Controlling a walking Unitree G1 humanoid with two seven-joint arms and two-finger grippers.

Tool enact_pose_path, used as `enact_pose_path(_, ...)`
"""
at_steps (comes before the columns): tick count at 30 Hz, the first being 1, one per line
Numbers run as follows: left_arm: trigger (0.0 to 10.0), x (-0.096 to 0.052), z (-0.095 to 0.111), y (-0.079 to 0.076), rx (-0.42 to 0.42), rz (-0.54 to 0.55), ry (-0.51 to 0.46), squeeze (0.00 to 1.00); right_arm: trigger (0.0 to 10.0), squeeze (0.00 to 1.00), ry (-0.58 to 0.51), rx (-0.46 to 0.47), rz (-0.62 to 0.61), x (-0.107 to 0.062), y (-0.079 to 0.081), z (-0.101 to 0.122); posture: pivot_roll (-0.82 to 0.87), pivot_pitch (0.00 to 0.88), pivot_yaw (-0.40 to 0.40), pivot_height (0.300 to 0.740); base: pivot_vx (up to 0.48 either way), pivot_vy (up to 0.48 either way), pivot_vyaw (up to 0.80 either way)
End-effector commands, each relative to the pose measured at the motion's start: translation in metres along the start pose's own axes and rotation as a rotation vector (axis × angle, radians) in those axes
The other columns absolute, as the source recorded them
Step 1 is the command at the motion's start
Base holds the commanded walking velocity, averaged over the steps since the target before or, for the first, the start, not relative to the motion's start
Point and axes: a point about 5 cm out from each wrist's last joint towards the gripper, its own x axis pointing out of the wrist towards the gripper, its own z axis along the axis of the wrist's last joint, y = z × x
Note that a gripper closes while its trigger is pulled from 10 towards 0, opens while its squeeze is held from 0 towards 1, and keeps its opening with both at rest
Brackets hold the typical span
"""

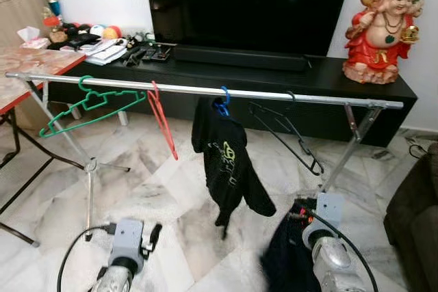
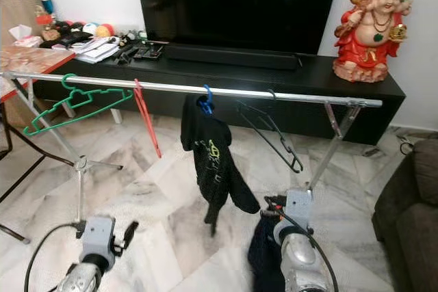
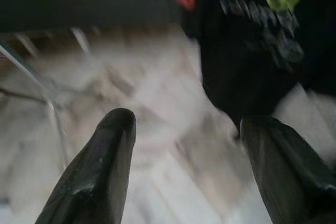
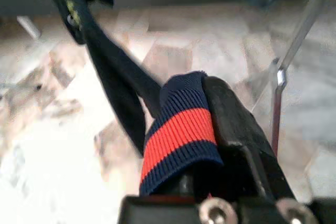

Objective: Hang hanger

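Observation:
A silver clothes rail [image 1: 205,90] spans the room in front of me. On it hang a green hanger [image 1: 82,104], a red hanger [image 1: 163,124], a blue hanger [image 1: 222,102] carrying a black shirt [image 1: 226,162], and a bare black hanger [image 1: 287,135]. My right gripper [image 4: 194,129] is low, near the rail's right leg. It is shut on the ribbed, red-striped band of a navy garment [image 4: 181,129], which hangs dark below the wrist [image 1: 287,261]. My left gripper [image 3: 186,121] is open and holds nothing, low to the left of the black shirt.
A black TV console [image 1: 274,76] with a large TV [image 1: 246,1] stands behind the rail, with a red statue [image 1: 380,32] at its right end. A folding table [image 1: 27,66] is at left and a dark sofa [image 1: 414,217] at right. The rack legs [image 1: 89,169] rest on marble floor.

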Motion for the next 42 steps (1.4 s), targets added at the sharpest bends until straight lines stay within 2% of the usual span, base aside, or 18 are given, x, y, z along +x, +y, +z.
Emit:
enact_pose_path(1,10.0,0.005,0.014,0.003,0.004,0.048,-0.074,0.00,10.0,0.00,-0.064,0.036,-0.002,0.005,0.004,0.014,0.03,0.000,0.037,0.740,0.000,0.000,0.00)
enact_pose_path(2,10.0,0.007,0.025,0.005,-0.008,0.088,-0.126,0.00,10.0,0.00,-0.074,0.026,0.025,0.005,0.009,0.015,0.01,0.000,0.040,0.740,0.000,0.000,0.00)
enact_pose_path(4,10.0,0.008,0.029,0.003,-0.017,0.091,-0.142,0.00,10.0,0.00,-0.075,0.010,0.045,0.005,0.011,0.014,0.02,0.000,0.042,0.740,0.000,0.000,0.00)
enact_pose_path(10,10.0,0.013,0.037,-0.014,0.002,0.004,-0.163,0.00,10.0,0.00,-0.063,-0.002,0.015,0.002,0.001,0.007,0.01,0.000,0.046,0.740,0.000,0.164,0.00)
enact_pose_path(17,10.0,0.014,0.042,-0.018,0.003,-0.015,-0.159,0.00,10.0,0.00,-0.094,0.001,0.003,0.003,-0.003,0.011,0.00,0.000,0.047,0.740,0.000,0.427,0.00)
enact_pose_path(26,10.0,0.017,0.053,-0.022,-0.021,-0.037,-0.210,0.00,10.0,0.00,-0.109,-0.007,0.009,0.006,-0.001,0.018,0.00,0.000,0.047,0.740,0.000,0.000,0.00)
enact_pose_path(35,10.0,0.019,0.057,-0.026,-0.045,-0.044,-0.193,0.00,10.0,0.00,-0.117,-0.030,0.025,0.008,0.002,0.022,0.00,0.000,0.047,0.740,0.000,0.000,0.00)
enact_pose_path(42,10.0,0.019,0.057,-0.027,-0.054,-0.052,-0.190,0.00,10.0,0.00,-0.105,-0.045,0.038,0.006,0.002,0.018,0.00,0.000,0.052,0.740,0.287,0.000,0.00)
